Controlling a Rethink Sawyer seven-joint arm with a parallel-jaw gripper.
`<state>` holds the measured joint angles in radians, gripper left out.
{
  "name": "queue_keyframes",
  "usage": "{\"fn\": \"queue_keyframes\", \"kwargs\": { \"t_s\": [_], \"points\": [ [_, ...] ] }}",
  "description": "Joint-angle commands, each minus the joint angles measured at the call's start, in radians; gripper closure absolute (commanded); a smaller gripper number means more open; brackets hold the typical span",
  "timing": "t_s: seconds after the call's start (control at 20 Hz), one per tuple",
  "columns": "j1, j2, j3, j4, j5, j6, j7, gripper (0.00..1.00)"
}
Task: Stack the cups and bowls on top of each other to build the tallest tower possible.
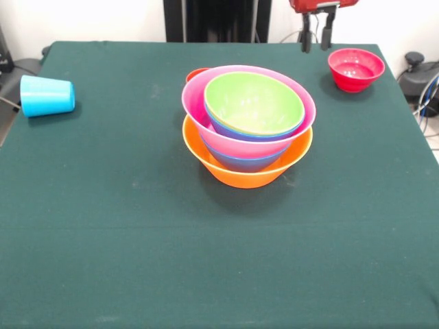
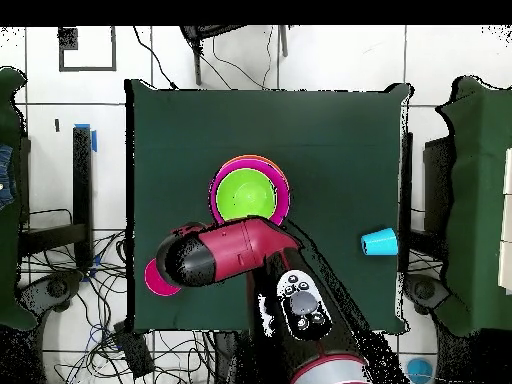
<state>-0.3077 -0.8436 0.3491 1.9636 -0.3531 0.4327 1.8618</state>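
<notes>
The tower stands mid-table: a big orange bowl [image 1: 240, 175] at the base, a blue bowl [image 1: 243, 163] in it, then the pink bowl [image 1: 194, 103], a purple-blue rim, and the lime green bowl [image 1: 254, 103] on top. It also shows in the overhead view [image 2: 248, 192]. The small red bowl [image 1: 355, 68] stands upright at the far right. The light blue cup [image 1: 46, 96] lies on its side at the left edge. A red rim [image 1: 195, 71] peeks out behind the tower. The lime green cup is out of view. My gripper [image 1: 316, 41] hangs open and empty, just left of the red bowl.
The green table [image 1: 137, 240] has bare cloth all along its near half. In the overhead view my arm [image 2: 225, 255] covers the gripper and most of the red bowl [image 2: 153, 281]; the blue cup [image 2: 380, 242] lies near the table's right edge.
</notes>
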Motion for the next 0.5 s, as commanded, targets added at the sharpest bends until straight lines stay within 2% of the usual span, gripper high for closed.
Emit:
{"fn": "queue_keyframes", "kwargs": {
  "t_s": [0.05,0.5],
  "points": [
    [0.024,0.031,-0.031,0.003,-0.061,-0.023,0.059,0.00],
    [0.036,0.037,-0.042,-0.016,-0.053,-0.013,0.055,0.00]
  ]
}}
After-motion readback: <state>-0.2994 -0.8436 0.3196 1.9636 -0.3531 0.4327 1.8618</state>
